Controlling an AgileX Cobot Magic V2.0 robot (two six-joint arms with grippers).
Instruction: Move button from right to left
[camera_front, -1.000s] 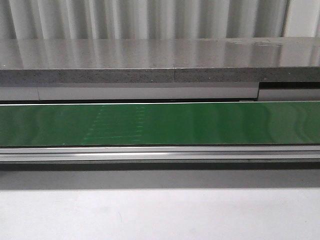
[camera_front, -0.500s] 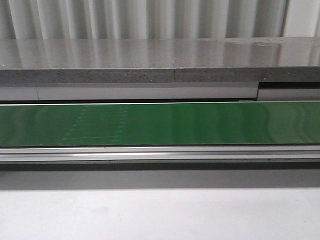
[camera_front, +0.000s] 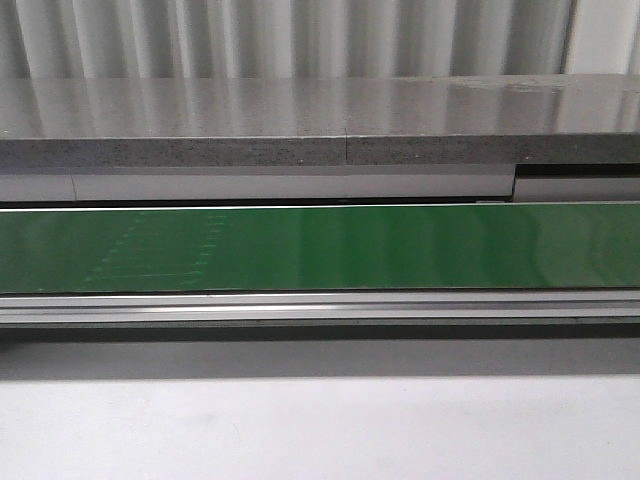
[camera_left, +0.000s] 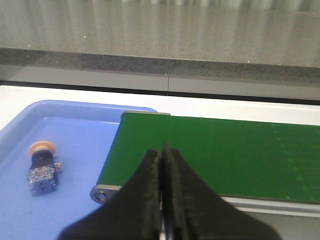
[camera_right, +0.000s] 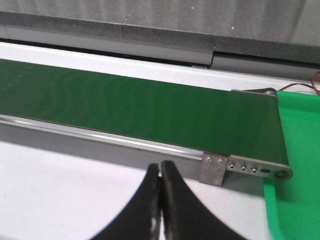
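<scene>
Presently, items in view:

Button (camera_left: 42, 166) — yellow-orange cap, black collar, blue-and-clear body. It lies on its side in the blue tray (camera_left: 75, 117) off the left end of the conveyor, untouched by either arm. Judged from that position, the move to the left looks done.

Conveyor belt (camera_front: 400, 248) — green, running along the counter parallel to its far edge, nothing on it in any view. A faint pale grid mark (camera_front: 160, 250) shows on its left part.

Green tray (camera_right: 300, 170) — off the right end of the belt, toward the counter's right edge. The portion seen holds nothing.

Left gripper (camera_left: 161, 200) — jaws pressed together, holding nothing, poised over the near rail at the belt's left end, just beside the blue tray.

Right gripper (camera_right: 160, 200) — jaws likewise together and empty, over the white counter (camera_right: 60, 190) near its front edge, short of the belt's right end bracket (camera_right: 213, 169).

Red wire (camera_right: 300, 86) — at the far right corner, beyond the green tray.

Risks from here: the left fingers hang close above the belt roller (camera_left: 101, 194), so a careless retreat could clip the rail or nudge the blue tray and roll the button. If another button is due, the closed jaws must part first — otherwise they would knock it aside.
</scene>
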